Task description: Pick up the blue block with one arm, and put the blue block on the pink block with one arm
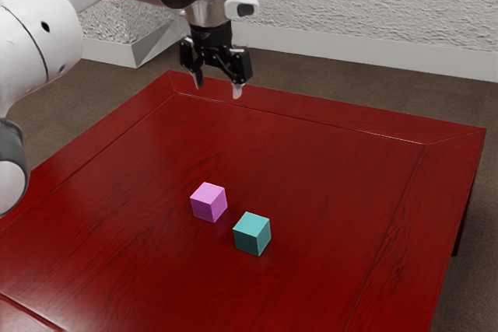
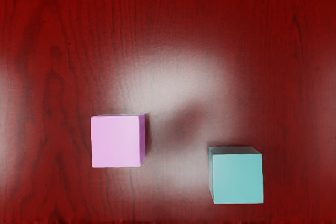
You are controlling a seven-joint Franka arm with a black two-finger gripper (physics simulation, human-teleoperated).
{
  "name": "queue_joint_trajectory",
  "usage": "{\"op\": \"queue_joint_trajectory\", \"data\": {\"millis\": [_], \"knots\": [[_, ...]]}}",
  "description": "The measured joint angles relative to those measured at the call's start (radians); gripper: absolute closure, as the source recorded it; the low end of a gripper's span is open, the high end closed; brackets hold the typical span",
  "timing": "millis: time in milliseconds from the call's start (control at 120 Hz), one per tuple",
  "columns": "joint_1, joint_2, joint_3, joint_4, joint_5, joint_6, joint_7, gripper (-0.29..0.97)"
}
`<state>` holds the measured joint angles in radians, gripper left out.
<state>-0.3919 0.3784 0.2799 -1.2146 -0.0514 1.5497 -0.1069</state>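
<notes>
Nearest in the exterior view, the blue block (image 1: 251,233) sits flat on the dark red wooden table (image 1: 117,215). It renders as a pale teal cube, so it has no long axis. It rests on one face with its top level, turned so that a vertical edge faces the camera and two side faces show.

Just behind it, toward the exterior view's left, the pink block (image 1: 208,201) also sits flat on the table. It is a cube of about the same size and turned about the same way. The two are near each other but not touching, with a strip of bare table between them.

In the wrist view the blue block (image 2: 236,176) and the pink block (image 2: 118,141) appear from above as squares on the table (image 2: 210,24). Their sides run parallel, and they are offset diagonally from each other.

Farther back, over the table's far edge, the black gripper (image 1: 217,87) hangs high on the white arm with its fingers pointing down. The fingers are spread apart and grasp neither block. It is well apart from both cubes.

Beyond the table are brown floor and a white textured wall.
</notes>
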Motion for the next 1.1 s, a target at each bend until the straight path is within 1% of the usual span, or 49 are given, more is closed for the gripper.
{"op": "queue_joint_trajectory", "data": {"millis": [50,117,233,358,475,742,900,1100], "knots": [[-0.004,-0.02,-0.003,-0.132,-0.006,0.055,-0.002,0.0],[-0.014,-0.048,-0.006,-0.256,-0.012,0.121,-0.005,0.0],[-0.048,-0.053,-0.013,-0.393,-0.033,0.247,-0.008,0.0],[-0.079,-0.053,-0.02,-0.489,-0.038,0.386,-0.011,0.0],[-0.094,-0.032,-0.027,-0.524,-0.038,0.487,-0.012,0.0],[-0.102,-0.022,-0.049,-0.675,-0.042,0.717,0.008,0.0],[-0.101,0.009,-0.051,-0.691,-0.049,0.792,0.02,0.0],[-0.101,0.029,-0.053,-0.729,-0.067,0.843,0.03,0.0]]}}
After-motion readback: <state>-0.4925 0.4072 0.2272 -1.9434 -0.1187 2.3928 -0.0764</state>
